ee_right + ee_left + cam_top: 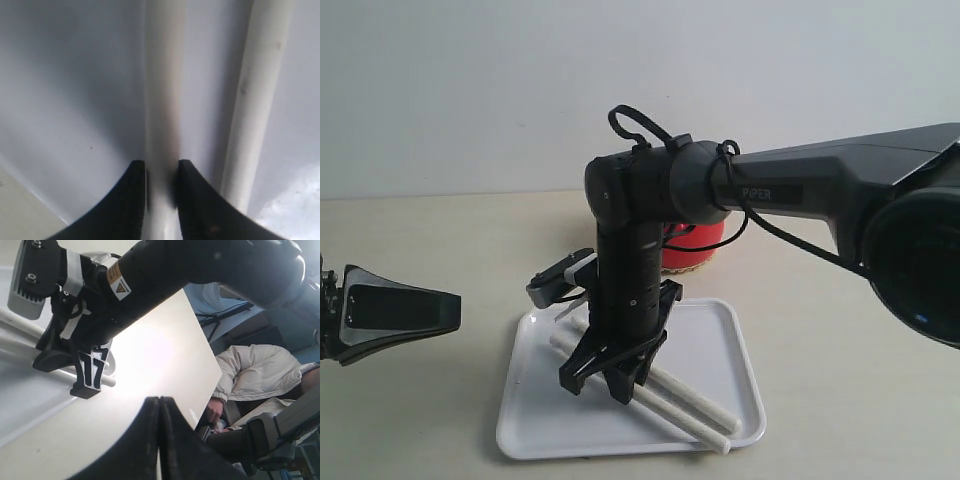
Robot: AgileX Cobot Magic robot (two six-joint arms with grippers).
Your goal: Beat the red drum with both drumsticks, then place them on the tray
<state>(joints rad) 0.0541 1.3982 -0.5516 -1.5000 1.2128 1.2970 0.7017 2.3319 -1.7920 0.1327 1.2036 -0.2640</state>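
Note:
The white tray point(720, 330) lies in front of the red drum point(700, 237), which my right arm mostly hides. Both cream drumsticks lie side by side along the tray point(75, 100). My right gripper point(605, 385) points down onto the tray and straddles one drumstick point(162, 100). Its jaws are slightly open, with thin gaps on both sides of the stick. The other drumstick point(257, 100) lies free beside it. In the exterior view, the sticks' ends point(705, 410) reach toward the tray's front right corner. My left gripper point(450, 305) is shut and empty, hovering over the table left of the tray.
The tan table point(840, 380) extends around the tray. The right arm's black link point(800, 190) reaches in from the right above the drum. In the left wrist view, a seated person in a pale jacket point(255, 372) is beyond the table edge.

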